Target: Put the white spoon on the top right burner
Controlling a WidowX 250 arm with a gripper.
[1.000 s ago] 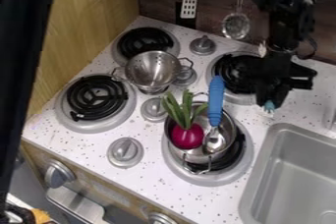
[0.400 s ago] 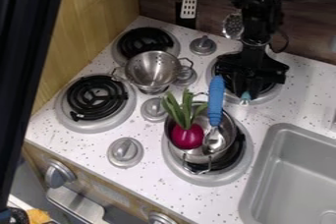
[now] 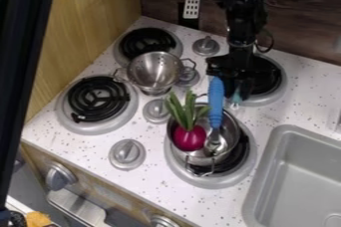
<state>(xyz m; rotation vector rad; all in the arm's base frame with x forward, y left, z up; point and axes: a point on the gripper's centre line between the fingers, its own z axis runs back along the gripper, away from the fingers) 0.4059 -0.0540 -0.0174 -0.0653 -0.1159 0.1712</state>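
In the camera view, the claw [image 3: 228,90] hangs over the burner [image 3: 271,80], beside the blue-handled metal spoon [image 3: 216,104]. How far it is open, I cannot tell, but it does not grip the handle. Nearer the camera than the claw, the spoon's bowl rests in the metal pot [image 3: 192,160], beside a leafy purple-red bulb [image 3: 189,138].

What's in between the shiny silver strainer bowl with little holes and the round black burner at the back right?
A round grey stove knob on the speckled white stovetop, seen in the camera view.
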